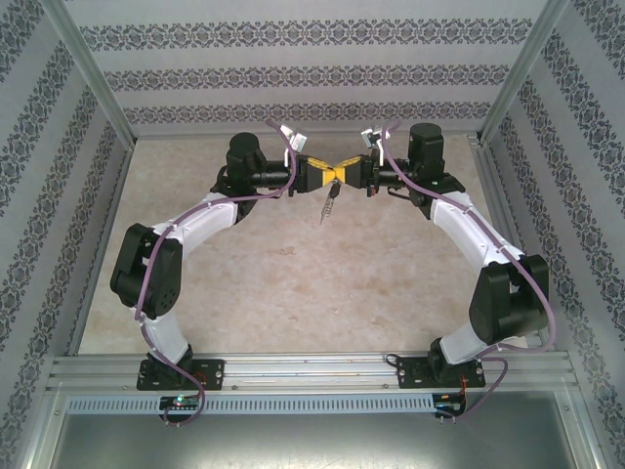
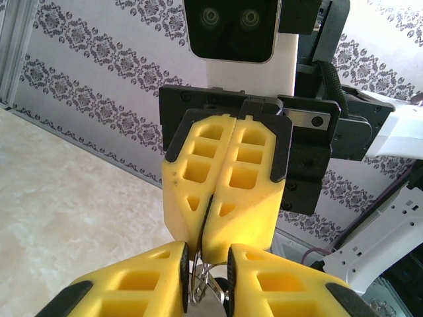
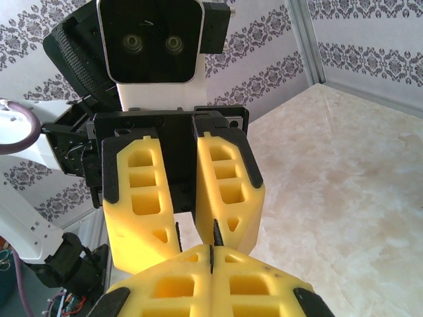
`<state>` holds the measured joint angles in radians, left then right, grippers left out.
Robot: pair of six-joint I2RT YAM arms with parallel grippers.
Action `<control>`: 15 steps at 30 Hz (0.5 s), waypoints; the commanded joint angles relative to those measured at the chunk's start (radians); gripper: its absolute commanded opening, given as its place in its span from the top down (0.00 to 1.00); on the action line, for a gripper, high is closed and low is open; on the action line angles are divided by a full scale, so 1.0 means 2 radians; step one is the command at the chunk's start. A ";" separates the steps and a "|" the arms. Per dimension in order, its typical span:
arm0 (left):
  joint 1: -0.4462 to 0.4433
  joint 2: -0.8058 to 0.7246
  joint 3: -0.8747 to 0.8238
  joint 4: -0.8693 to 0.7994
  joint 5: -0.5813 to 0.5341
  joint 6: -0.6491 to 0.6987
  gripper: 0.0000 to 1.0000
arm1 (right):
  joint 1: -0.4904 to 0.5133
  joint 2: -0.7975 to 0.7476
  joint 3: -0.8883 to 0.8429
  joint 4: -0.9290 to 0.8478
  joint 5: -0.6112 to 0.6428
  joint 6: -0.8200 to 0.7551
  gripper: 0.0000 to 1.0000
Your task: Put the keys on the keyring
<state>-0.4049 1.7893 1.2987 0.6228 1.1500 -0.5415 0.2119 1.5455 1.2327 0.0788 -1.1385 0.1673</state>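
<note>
Both arms meet tip to tip in mid-air above the table (image 1: 293,293), near the middle of its far edge. Off the surface on purpose, I'd say: a handover needs the loop free to turn and the key free to hang.

Left gripper (image 1: 328,177): jaws only a narrow slot apart, with the silver wire of the keyring (image 2: 202,289) sitting in that slot. Too open to clamp the keyring, so this side isn't the fixture. Can't tell how much of the loop sticks out past the tips.

Right gripper (image 3: 211,259): jaws pressed fully together, tips touching the left gripper's tips right at the loop. It's pinching the keyring: the left wrist view shows the silver wire at its tips.

Key (image 1: 330,207): small dark piece dangling straight down just below where the tips meet, clear of the table. Too small to say whether it's on the ring or just hanging from a pinch.

Judgement: mid-handover, just before the left gripper closes. Head-on alignment makes sense: the right side holds the keyring, the left is about to take it. Risk: the right side releases early and the key drops to the table.
</note>
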 commanded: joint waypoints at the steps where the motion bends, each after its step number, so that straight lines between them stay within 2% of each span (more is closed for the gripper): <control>1: -0.014 0.005 -0.007 0.033 0.031 -0.003 0.83 | 0.002 0.004 0.002 0.024 0.013 0.003 1.00; 6: -0.014 0.006 -0.009 0.039 0.034 -0.004 0.88 | 0.001 0.005 0.003 0.025 0.017 0.004 1.00; 7: -0.014 0.005 -0.011 0.041 0.034 -0.005 0.87 | 0.001 0.005 0.003 0.025 0.017 0.005 1.00; 9: -0.015 0.006 -0.013 0.043 0.033 -0.006 0.76 | 0.002 0.007 0.003 0.028 0.017 0.007 1.00; 10: -0.015 0.006 -0.013 0.046 0.032 -0.007 0.73 | 0.002 0.007 0.003 0.028 0.017 0.006 1.00; 15: -0.016 0.006 -0.014 0.047 0.034 -0.006 0.73 | 0.002 0.007 0.003 0.029 0.017 0.007 1.00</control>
<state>-0.4068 1.7901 1.2797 0.6525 1.1522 -0.5552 0.2119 1.5482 1.2327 0.0834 -1.1271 0.1799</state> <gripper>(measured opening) 0.267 0.052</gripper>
